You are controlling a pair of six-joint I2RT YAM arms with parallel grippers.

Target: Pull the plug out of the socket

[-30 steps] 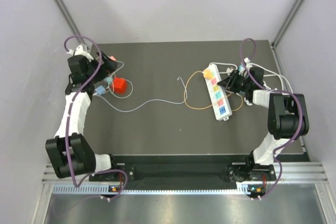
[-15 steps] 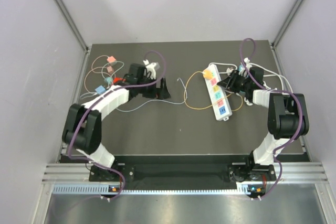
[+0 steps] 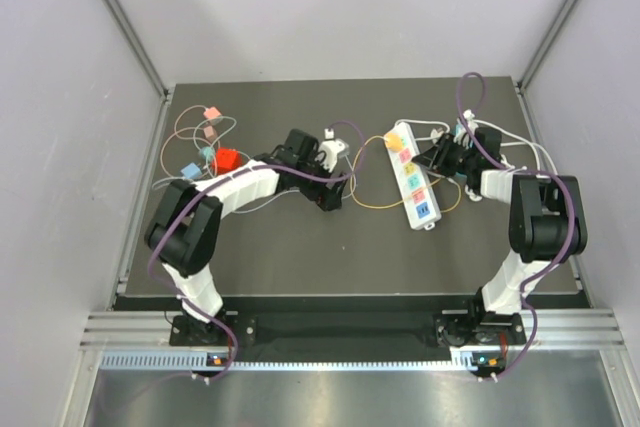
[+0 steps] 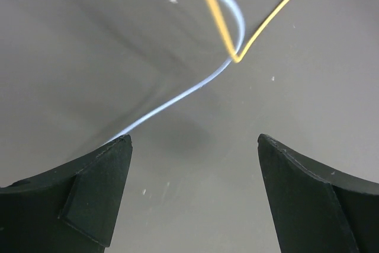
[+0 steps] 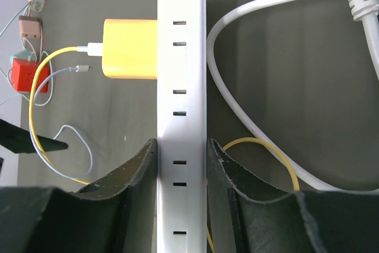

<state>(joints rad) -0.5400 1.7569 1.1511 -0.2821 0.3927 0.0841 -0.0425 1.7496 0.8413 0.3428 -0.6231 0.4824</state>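
Bracing the white power strip (image 5: 180,117) in my right gripper (image 5: 182,167), I anchor the socket side of the task. My two dark fingers press against the strip's long edges, so these jaws are clamped on it. The yellow plug (image 5: 130,48) is seated in an outlet toward the far end of the strip. Its blocky body projects from the socket face, on the side toward my other arm, and it is not yet touched by either gripper. A yellow cable (image 4: 278,13) leaves the plug and loops out over the dark table (image 3: 280,247). A thick white cord (image 5: 249,57) curves away on the strip's opposite side.

My left gripper (image 3: 328,197) hangs low over the middle of the table with its jaws wide apart and nothing between them. Its wrist view shows only bare tabletop, the yellow cable and a pale blue cable (image 4: 177,96) crossing ahead of the fingertips. The plug is off to the gripper's right and well apart from it.

Step in hand, as I judge it: the approach, with one arm holding the socket steady and the other reaching for the cables where they cross.

The next move calls for carrying the open left jaws down and a little further right to where the cables cross. They should then close there, short of the strip. The pull should run straight out along the line of the prongs while my right jaws keep the strip from following.
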